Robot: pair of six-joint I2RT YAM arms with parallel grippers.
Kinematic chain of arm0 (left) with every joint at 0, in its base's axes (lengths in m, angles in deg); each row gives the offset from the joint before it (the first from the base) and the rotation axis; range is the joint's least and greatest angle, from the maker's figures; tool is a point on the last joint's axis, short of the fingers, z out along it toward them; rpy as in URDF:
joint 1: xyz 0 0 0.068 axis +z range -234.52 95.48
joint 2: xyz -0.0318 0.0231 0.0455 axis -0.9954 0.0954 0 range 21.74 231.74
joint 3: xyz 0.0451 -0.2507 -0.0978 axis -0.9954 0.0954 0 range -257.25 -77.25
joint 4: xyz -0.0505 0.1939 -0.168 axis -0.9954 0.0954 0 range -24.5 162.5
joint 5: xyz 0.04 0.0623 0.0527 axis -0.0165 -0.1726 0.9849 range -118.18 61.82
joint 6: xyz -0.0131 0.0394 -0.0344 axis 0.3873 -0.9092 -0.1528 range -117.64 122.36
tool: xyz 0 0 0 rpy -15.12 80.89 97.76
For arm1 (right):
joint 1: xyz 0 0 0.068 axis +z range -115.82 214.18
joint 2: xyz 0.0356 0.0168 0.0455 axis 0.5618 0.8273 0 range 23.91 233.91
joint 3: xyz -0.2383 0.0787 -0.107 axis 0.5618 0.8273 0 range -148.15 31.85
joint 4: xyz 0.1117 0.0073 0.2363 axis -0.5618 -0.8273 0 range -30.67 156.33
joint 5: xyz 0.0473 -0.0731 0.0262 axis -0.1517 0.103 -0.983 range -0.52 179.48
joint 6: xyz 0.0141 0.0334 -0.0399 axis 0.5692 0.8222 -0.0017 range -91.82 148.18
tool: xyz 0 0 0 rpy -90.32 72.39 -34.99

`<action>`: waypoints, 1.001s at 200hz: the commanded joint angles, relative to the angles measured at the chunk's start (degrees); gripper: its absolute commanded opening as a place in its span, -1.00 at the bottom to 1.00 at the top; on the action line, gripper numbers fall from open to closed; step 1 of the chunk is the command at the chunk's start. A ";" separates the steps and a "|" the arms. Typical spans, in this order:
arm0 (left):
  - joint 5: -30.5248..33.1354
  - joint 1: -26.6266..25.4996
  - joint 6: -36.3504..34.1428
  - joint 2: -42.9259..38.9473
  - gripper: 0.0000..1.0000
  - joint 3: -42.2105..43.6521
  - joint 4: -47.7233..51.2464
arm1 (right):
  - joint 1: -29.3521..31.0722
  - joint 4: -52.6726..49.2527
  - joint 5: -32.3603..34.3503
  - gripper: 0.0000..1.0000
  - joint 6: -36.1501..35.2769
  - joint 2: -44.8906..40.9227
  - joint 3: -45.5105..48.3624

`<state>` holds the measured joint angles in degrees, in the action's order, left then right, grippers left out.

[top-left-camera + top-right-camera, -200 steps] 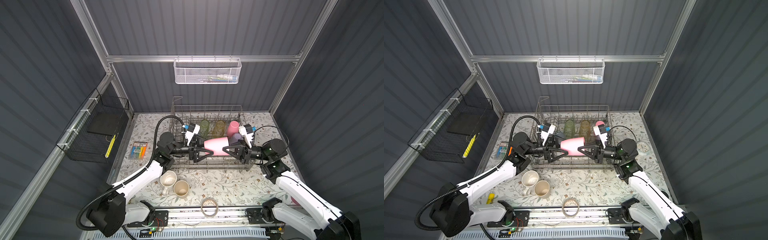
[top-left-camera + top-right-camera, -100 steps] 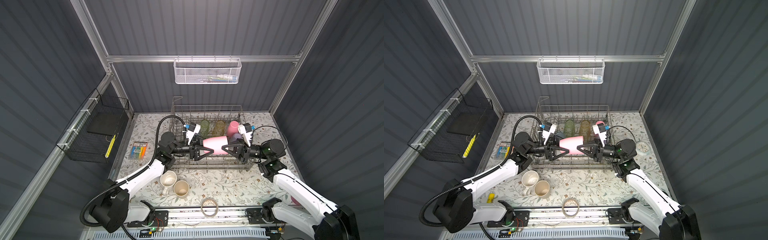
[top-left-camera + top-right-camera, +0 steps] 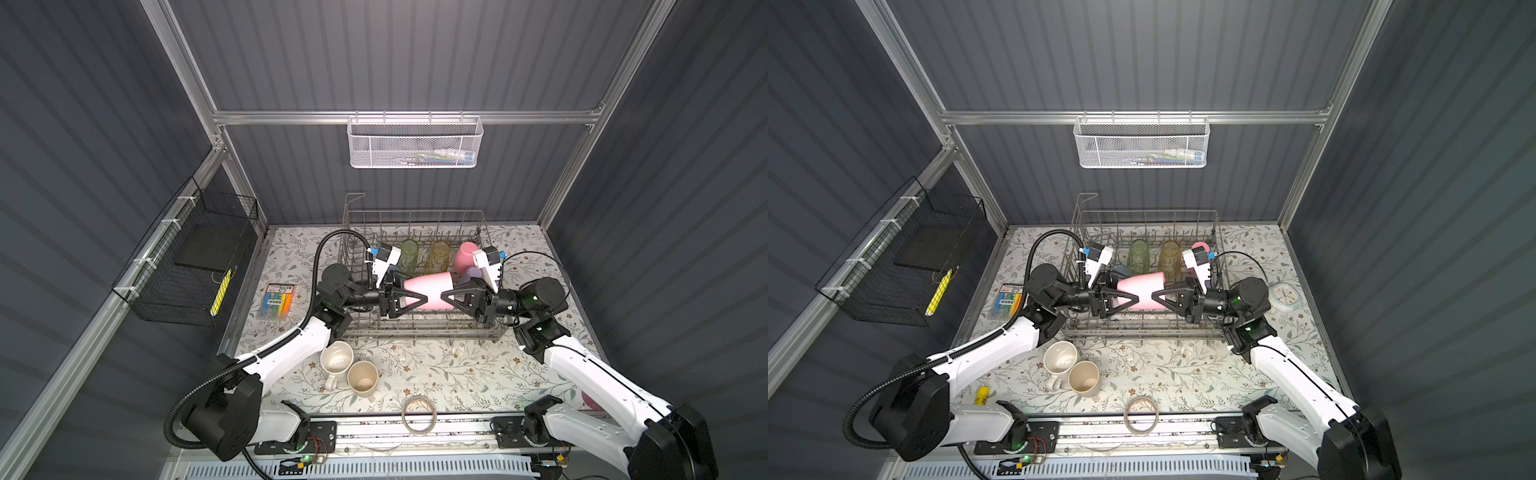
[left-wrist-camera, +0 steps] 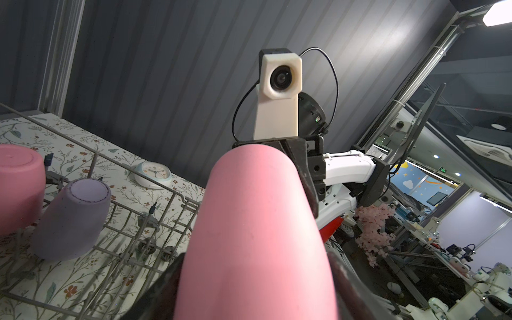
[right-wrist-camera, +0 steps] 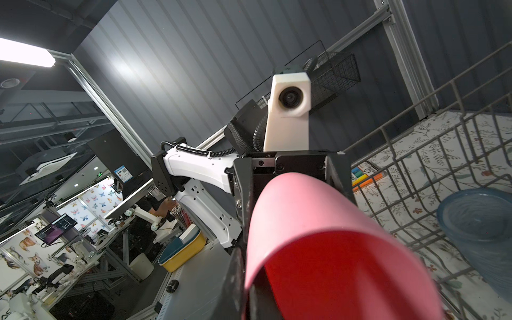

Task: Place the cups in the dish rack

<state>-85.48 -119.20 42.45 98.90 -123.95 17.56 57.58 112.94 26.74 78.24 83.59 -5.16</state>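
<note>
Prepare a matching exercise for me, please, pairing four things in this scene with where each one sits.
1 lilac cup
2 white mug
3 tape ring
4 clock

A on the table, right of the dish rack
B at the table's front edge
C upside down in the dish rack
D beside the beige cup

Pairs: 1-C, 2-D, 3-B, 4-A

Front rows of dish rack (image 3: 419, 331) bare, green tumbler (image 3: 409, 257), amber tumbler (image 3: 439, 257) blocking back row
</note>
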 commanded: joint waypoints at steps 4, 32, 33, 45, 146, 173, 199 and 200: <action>-2.20 -0.04 0.11 0.10 0.15 -1.46 -0.82 | 0.25 1.85 1.04 -1.00 -0.15 0.00 -0.58; -1.58 -0.04 -1.27 -1.24 -0.05 -1.38 1.19 | 0.21 -1.45 1.18 -0.77 -1.95 -1.10 -0.85; -1.54 -0.04 -1.30 -1.32 -0.05 -1.38 1.27 | 0.21 -1.45 1.18 -0.77 -1.95 -1.10 -0.85; -0.80 -0.01 -2.31 -2.08 -0.06 -1.34 2.54 | 0.01 -4.47 2.05 -0.64 -3.80 -2.41 -1.00; 5.33 0.03 -13.19 -5.19 -0.02 -7.27 22.74 | -5.28 -54.28 26.60 -0.25 -28.79 -16.04 -10.49; 9.30 0.05 -18.98 -4.29 0.07 -12.96 34.76 | -5.73 -64.76 39.86 -0.24 -33.10 -17.86 -14.47; 13.71 -0.03 -22.92 -0.37 0.04 -20.12 45.97 | -6.01 -69.75 51.86 -0.22 -34.41 -19.29 -16.07; 13.88 -0.04 -23.11 -0.14 0.04 -20.46 46.52 | -6.04 -70.04 52.34 -0.22 -34.42 -19.36 -16.07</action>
<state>-76.72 -119.20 25.97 95.91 -137.79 50.15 51.92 53.88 62.91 48.43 65.38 -19.46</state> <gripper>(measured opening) 0.713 0.386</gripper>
